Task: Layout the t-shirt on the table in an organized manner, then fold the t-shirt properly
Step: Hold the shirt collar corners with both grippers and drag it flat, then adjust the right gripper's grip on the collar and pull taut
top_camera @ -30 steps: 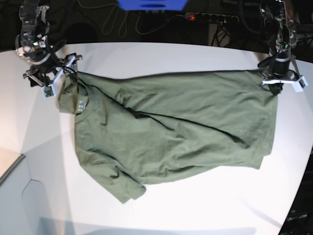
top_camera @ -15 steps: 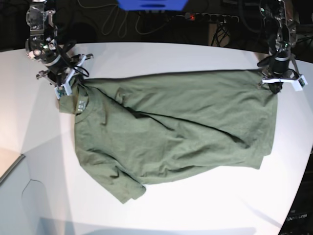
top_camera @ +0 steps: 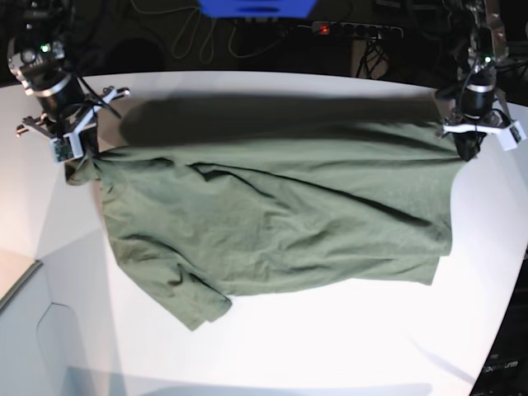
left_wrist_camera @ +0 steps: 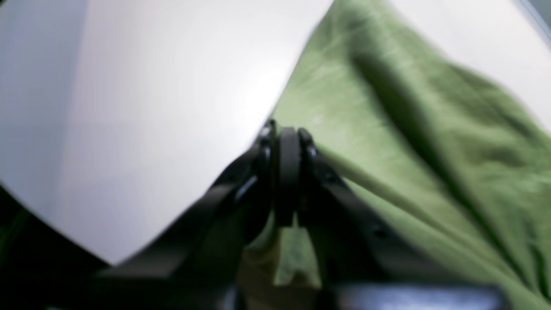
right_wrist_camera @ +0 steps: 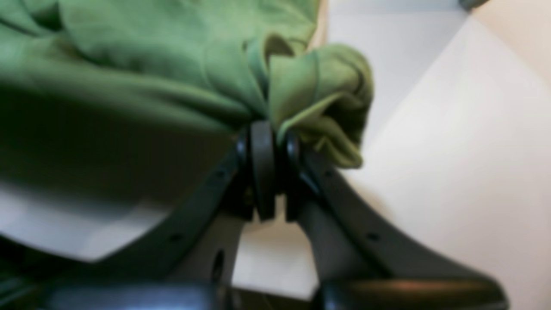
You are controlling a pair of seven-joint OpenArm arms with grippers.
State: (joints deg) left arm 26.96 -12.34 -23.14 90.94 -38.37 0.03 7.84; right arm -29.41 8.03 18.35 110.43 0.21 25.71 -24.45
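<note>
Two robot arms hold an olive t-shirt [top_camera: 280,214] stretched above a white table [top_camera: 330,346].

Base view: shirt hangs between both arms, its lower part on the table. Left wrist: left gripper [left_wrist_camera: 287,142] clamped on cloth. Right wrist: right gripper [right_wrist_camera: 269,137] pinching a bunched fold.

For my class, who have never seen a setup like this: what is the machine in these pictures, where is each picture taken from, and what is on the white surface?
It is a robot with two arms, each ending in a two-fingered clamp called a gripper. One picture looks down on the whole table from above. The other two come from small cameras on the wrists, looking along each gripper's fingers. An olive-green t-shirt is spread across the table. The left gripper, on the right side of the overhead picture, is shut on one corner of it. The right gripper, on the overhead picture's left side, is shut on a bunched bit of cloth at the other end. Between them the shirt's top edge is held up, casting a shadow.
</note>
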